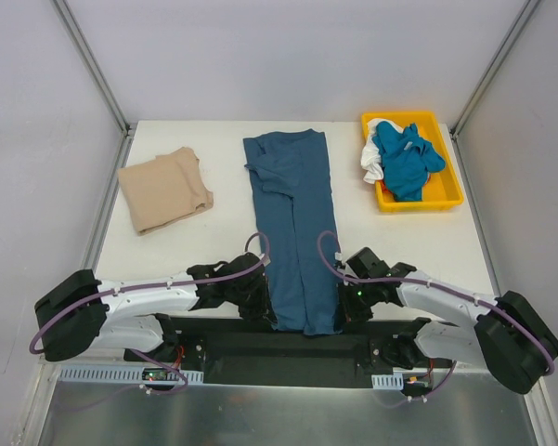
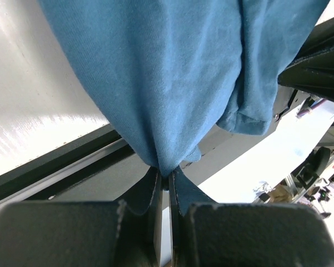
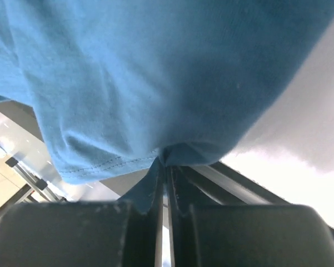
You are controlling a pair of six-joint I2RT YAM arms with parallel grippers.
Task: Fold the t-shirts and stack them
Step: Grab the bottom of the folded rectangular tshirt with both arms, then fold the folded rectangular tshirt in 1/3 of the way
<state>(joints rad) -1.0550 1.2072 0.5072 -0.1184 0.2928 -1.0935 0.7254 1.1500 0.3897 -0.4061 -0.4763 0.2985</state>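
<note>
Long dark teal-blue cloth t-shirt [image 1: 292, 209] lies as a narrow lengthwise strip down the middle of the white bench [image 1: 214, 246], collar end far, hem end at the near edge.

Left claw [image 2: 165, 179] is pressed together, pinching the left hem corner. The cloth bunches to a point between its fingers. Right claw [image 3: 162, 160] pinches the right hem corner the same way, with the stitched edge showing just beside it.

Tan-beige folded t-shirt [image 1: 164, 189] sits far left, well apart. Yellow plastic tray [image 1: 450, 199] at far right holds crumpled bright blue and white shirts [image 1: 407, 160].

Judgement: the step in hand looks like the crosswise fold, hem towards collar.
- Lift both corners together and level.
- Hold the hem taut between the claws so the strip neither sags nor twists.
- Carry it forward low over the cloth and lay the hem square on the collar end.
- Let go with both claws at once.

Risks: a thin pinch may slip, and uneven travel would skew the fold.
</note>
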